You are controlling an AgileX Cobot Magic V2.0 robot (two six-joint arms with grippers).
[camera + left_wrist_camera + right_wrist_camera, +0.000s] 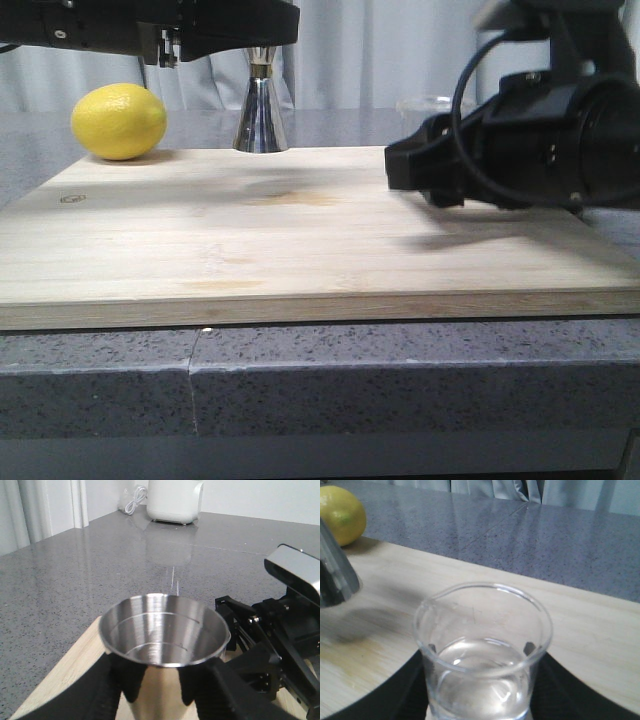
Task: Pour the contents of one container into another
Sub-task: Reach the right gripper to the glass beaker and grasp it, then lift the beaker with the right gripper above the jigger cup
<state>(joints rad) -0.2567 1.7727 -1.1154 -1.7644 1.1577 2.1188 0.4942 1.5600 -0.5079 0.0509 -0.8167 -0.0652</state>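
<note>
The steel jigger (262, 112) is held in the air above the wooden board (300, 250), its top hidden behind my left gripper (258, 45). In the left wrist view the jigger's empty upper cup (164, 630) sits between the black fingers (117, 680), and my left gripper (160, 687) is shut on its body. My right gripper (482, 695) is shut on the glass beaker (482, 645), which holds clear liquid and stays upright. From the front, only the beaker's rim (432, 102) shows faintly above my right gripper (425, 160), to the right of the jigger.
A yellow lemon (119, 121) lies at the board's far left corner, left of the jigger. The board rests on a grey speckled counter (400, 380). A white appliance (175, 500) stands far back on the counter.
</note>
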